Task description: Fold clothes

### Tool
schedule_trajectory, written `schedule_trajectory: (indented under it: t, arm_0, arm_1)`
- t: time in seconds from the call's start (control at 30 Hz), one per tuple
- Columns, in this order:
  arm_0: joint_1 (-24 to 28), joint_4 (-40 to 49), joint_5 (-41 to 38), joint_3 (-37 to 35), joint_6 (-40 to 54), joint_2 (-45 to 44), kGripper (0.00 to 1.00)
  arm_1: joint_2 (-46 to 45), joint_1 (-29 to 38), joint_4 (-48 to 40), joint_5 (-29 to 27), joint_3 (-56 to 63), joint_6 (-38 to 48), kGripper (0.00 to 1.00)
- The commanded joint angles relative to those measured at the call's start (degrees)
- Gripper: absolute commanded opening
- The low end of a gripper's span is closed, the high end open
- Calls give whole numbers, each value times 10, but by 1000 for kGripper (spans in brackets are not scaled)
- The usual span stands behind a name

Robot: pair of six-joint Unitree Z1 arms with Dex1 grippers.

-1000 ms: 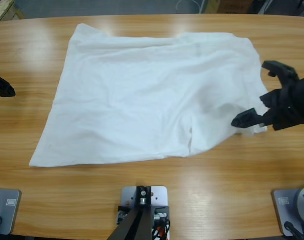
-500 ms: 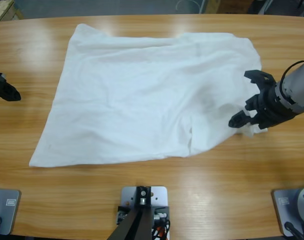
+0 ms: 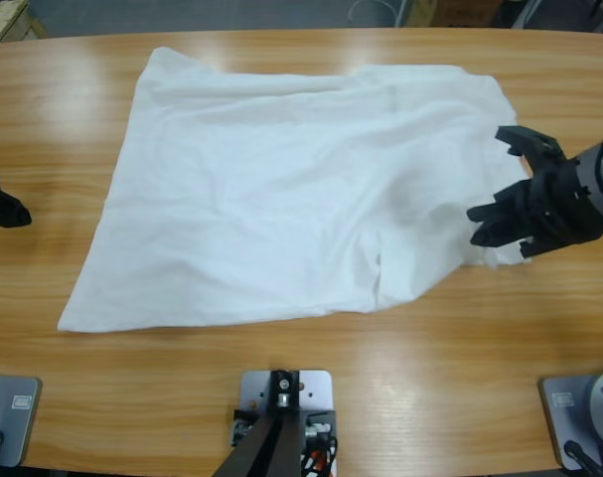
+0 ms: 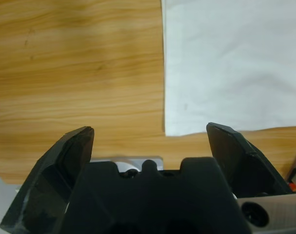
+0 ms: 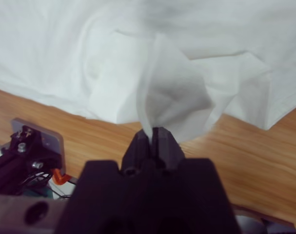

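A white T-shirt (image 3: 281,189) lies spread over the middle of the wooden table (image 3: 281,343), with a crumpled flap at its near right corner. My right gripper (image 3: 487,202) is at that right edge. In the right wrist view my right gripper (image 5: 155,135) is shut on a raised fold of the T-shirt (image 5: 172,92), lifted a little off the wood. My left gripper (image 3: 5,205) sits at the table's left edge, apart from the cloth. Seen along the left wrist, the left gripper (image 4: 150,132) is open over bare wood, and a corner of the T-shirt (image 4: 226,63) lies just beyond its jaws.
Bare wood runs along the near side of the table and on both sides of the shirt. The far table edge (image 3: 301,32) lies close behind the shirt's top hem.
The right gripper went in over the shirt's right corner and has since closed on the fabric. The left gripper has shifted slightly near the left edge.
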Motion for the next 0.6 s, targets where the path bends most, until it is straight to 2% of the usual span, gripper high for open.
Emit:
schedule_trajectory:
  t: [0.03,0.13,0.37,0.43,0.6]
  arm_0:
    - [-5,-30,-36,14,15,-3,898]
    - [-9,-40,-52,17,34,10,896]
    - [-9,-42,-53,-8,63,35,895]
    - [-9,-42,-57,-18,63,40,895]
    - [-9,-41,-55,-20,68,29,895]
  arm_1:
    - [-81,7,40,4,50,73,0]
    - [-134,7,86,6,63,105,0]
    - [-272,7,204,74,68,125,0]
    - [-267,7,216,105,66,126,0]
    - [-264,8,234,138,68,129,0]
